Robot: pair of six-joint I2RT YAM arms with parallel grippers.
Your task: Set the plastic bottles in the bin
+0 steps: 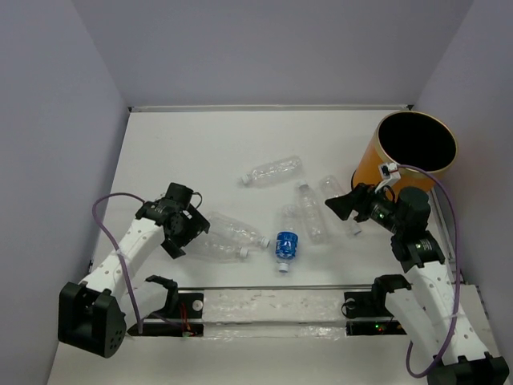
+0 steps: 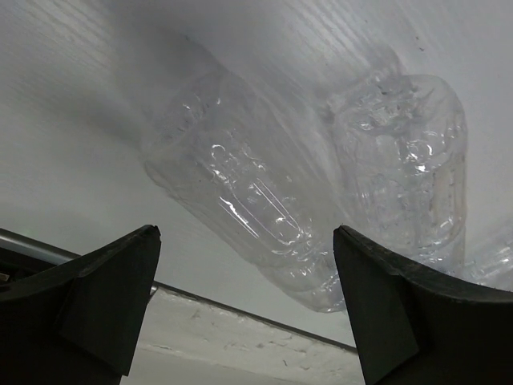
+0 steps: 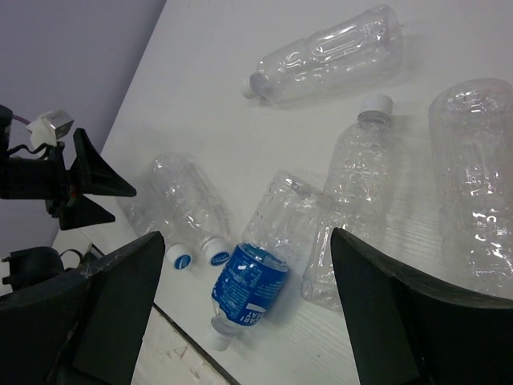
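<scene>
All of the small clear crinkly plastic bottles in view lie on their sides on the white table (image 1: pixel 184 144). The tall orange cylindrical bin (image 1: pixel 375 167) stands upright at the table's far right corner, with its black inside showing.

- **Far bottle:** the far clear bottle (image 1: pixel 272 171) lies crosswise near the middle of the table, apart from the others.
- **Central bottles:** the two central clear bottles (image 1: pixel 311 212) lie side by side between the middle and the bin, the left one's cap toward the far edge, the right one's toward the near edge.
- **Labelled bottle:** the blue-labelled bottle (image 1: pixel 286 245) lies just beside them, toward the near edge, with its white cap pointing to that edge.
- **Left bottles:** the left pair of clear bottles (image 1: pixel 228 237) lies close together toward the near left. Their caps point right, near the blue-labelled bottle.

The left end effector (image 2: pixel 244 309) is low over the near left part of the table. Its fingers (image 2: pixel 104 297) are spread wide apart and hold nothing. In the left wrist view the bases of the left pair of bottles sit just beyond the gap. I cannot tell whether the fingers touch them.

The right end effector (image 3: pixel 244 313) hangs above the central bottles, just beside the bin on its near side. Its fingers are also wide apart and hold nothing. The right wrist view looks down between them at the blue-labelled bottle.
</scene>
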